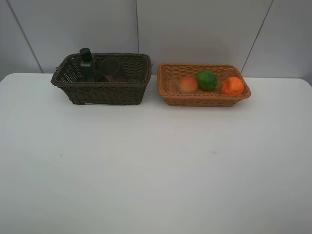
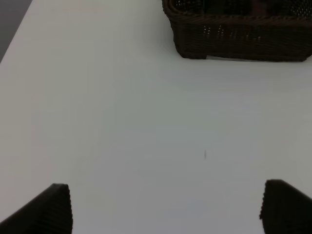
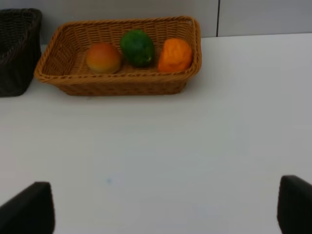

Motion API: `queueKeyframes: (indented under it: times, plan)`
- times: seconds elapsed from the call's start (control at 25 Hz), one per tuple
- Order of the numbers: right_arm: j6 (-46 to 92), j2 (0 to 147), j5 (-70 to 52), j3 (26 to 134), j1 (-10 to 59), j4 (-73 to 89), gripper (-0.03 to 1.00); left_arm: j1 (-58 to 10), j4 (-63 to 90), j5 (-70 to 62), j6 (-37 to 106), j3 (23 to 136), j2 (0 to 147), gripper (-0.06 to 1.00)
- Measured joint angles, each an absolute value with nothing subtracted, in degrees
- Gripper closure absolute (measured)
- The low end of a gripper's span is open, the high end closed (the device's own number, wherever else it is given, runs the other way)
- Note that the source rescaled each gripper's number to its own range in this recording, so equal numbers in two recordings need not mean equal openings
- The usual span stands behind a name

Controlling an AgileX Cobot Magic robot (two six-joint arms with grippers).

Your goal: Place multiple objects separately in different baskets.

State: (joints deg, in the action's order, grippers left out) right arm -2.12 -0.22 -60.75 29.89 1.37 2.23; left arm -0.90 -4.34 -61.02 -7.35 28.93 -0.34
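The dark brown basket point(image 1: 105, 92) stands at the back left and holds a dark pump bottle point(image 1: 87, 66) and a translucent pink cup point(image 1: 113, 69). Right of it, the light orange-brown basket point(image 1: 204, 101) holds a red-orange peach point(image 1: 187, 85), a green oval fruit point(image 1: 207, 80) and an orange point(image 1: 233, 86). My left gripper point(image 2: 165, 204) is open above bare table, short of the dark basket point(image 2: 239, 39). My right gripper point(image 3: 165, 207) is open and empty, well short of the light basket point(image 3: 122, 85) with peach point(image 3: 103, 57), green fruit point(image 3: 137, 47) and orange point(image 3: 174, 55). Neither arm shows in the high view.
The white table point(image 1: 156, 165) runs wide in front of both baskets. A grey panelled wall point(image 1: 195, 29) rises close behind them. A corner of the dark basket point(image 3: 17, 53) shows in the right wrist view.
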Motion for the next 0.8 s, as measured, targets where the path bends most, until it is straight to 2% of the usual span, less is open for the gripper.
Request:
queueKeyframes:
  times: [0.8]
  plan:
    - [-2.12,-0.22,-60.75,29.89,1.37,2.23,-0.03,-0.90,-4.34,-61.02,-7.35,28.93,-0.34,-0.06]
